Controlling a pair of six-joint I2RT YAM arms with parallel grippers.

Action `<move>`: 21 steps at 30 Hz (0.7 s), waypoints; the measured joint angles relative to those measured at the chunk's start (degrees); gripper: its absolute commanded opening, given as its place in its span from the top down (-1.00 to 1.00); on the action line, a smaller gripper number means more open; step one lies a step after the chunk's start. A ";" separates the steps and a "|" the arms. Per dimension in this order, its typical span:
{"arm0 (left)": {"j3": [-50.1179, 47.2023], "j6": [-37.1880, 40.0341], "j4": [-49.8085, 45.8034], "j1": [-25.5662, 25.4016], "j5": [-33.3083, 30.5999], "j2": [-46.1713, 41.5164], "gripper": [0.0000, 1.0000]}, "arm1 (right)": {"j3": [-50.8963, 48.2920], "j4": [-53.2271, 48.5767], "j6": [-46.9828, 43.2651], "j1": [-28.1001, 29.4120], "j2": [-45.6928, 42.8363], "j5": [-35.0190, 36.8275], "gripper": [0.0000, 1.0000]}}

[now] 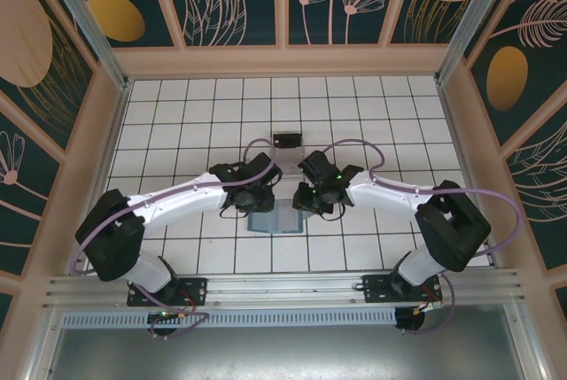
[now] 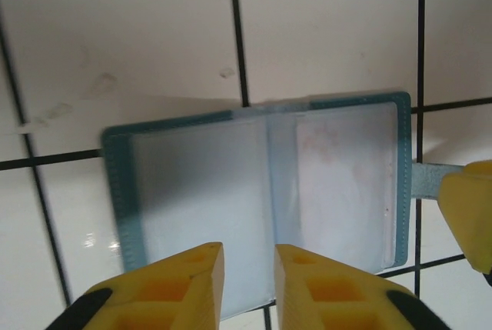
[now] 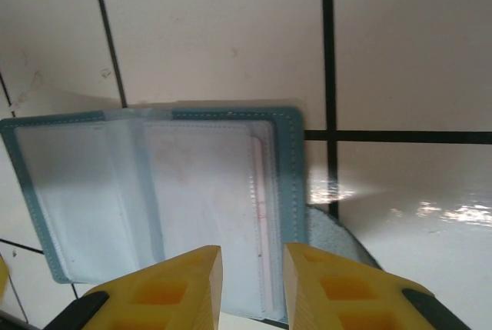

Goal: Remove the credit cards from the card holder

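Teal holder lies open on desk, sleeves up for access; left end effector and right end effector poised narrow over near edge, holding nothing.

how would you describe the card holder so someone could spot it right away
On the white tiled table, find the middle, where the left gripper and right gripper nearly meet. Just at their tips is the card holder, an opened flat folder. Its teal stitched border and cloudy clear pockets set it apart from the small dark thing further back.
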 measured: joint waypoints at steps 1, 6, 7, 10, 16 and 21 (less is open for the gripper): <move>0.11 -0.04 0.24 -0.17 0.42 1.20 0.49 | -0.13 -0.09 0.00 -0.39 -0.26 0.24 0.43; 4.00 -0.09 -1.99 -2.64 -0.98 6.43 0.40 | -3.23 -0.09 0.00 -4.61 -6.19 1.11 0.43; 5.11 -0.09 -2.49 -3.32 -1.49 6.99 0.38 | -3.78 -0.09 -0.02 -5.31 -7.30 1.29 0.44; 8.96 -0.15 -3.34 -5.29 -1.99 9.03 0.36 | -5.49 -0.07 -0.07 -7.13 -10.21 1.33 0.44; 14.88 -1.51 -5.75 -7.74 -1.70 15.78 0.29 | -7.63 -0.04 -0.96 -9.84 -11.82 1.09 0.44; 17.44 -3.91 -7.98 -8.92 -1.55 19.23 0.17 | -9.03 -0.02 -3.10 -12.70 -13.38 -0.31 0.45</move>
